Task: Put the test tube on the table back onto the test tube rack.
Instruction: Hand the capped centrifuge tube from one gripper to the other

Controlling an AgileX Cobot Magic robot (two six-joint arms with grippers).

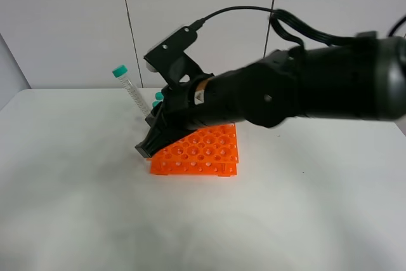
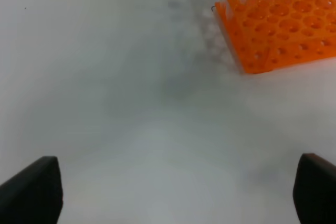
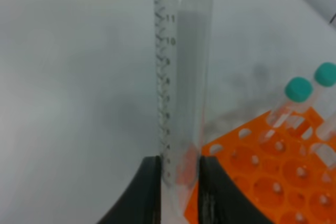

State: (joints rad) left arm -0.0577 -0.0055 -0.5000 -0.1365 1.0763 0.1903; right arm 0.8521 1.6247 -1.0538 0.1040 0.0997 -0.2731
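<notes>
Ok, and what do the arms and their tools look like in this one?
The right arm is bulky, rounded and black, with a black cable looping over it and a black camera bracket at the wrist. The right tool has matte black fingers. Of the left tool only two black fingertips show.

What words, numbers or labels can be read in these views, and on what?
"12": scale on the test tube clamped in the right gripper.
"11": same scale.
"10": same scale.
Lower scale numbers: too blurred to read.
On the test tube rack: no text seen.
</notes>
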